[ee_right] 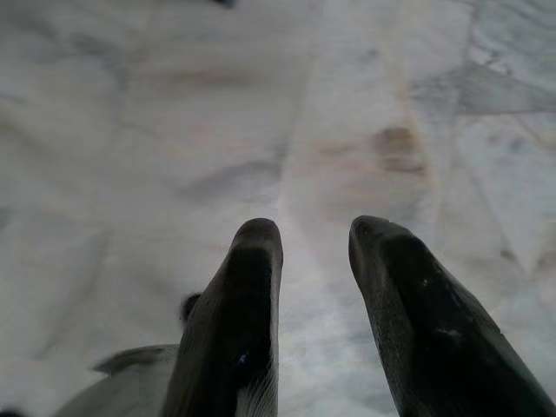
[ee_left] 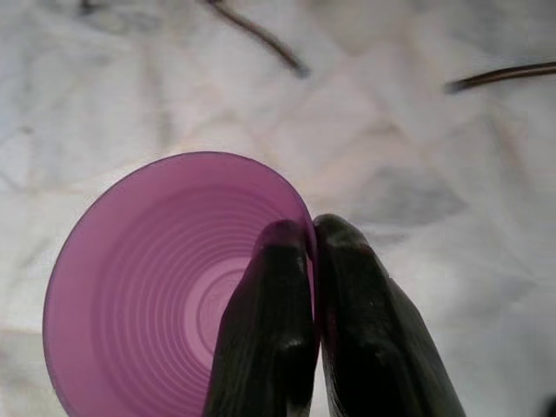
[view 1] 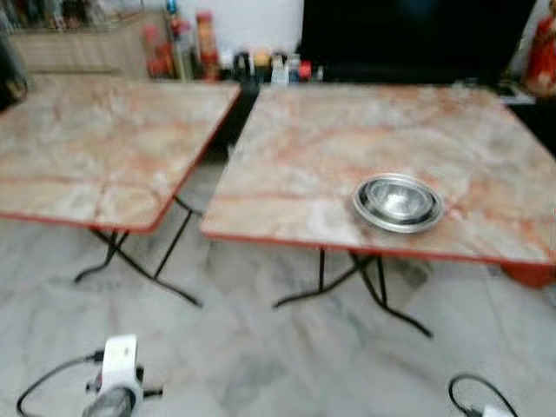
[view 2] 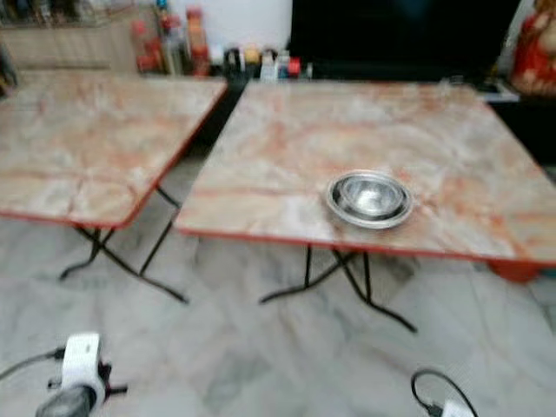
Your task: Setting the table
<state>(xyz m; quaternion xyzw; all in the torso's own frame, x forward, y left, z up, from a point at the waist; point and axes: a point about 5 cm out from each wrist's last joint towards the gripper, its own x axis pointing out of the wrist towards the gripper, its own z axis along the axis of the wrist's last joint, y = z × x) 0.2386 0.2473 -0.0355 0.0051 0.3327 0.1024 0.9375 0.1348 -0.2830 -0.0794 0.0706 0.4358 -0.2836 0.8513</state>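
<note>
The left gripper (ee_left: 313,239), low at the lower left of the frame, has its fingers pinched on the rim of a purple cup (ee_left: 165,287). The cup looks light, thin and easy to squash, so the rim hold suits it. The silver bowls (view 1: 398,202) sit on the right table (view 1: 304,165). The right gripper (ee_right: 314,239) hangs low, fingers apart and empty.

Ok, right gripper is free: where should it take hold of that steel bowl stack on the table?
Probably at the near rim. The steel bowls sit upright, nested, close to the right table's front edge, with a wide flared lip. Bring the right gripper, fingers open, down from above the robot's side, one finger inside the rim and one outside.
</note>
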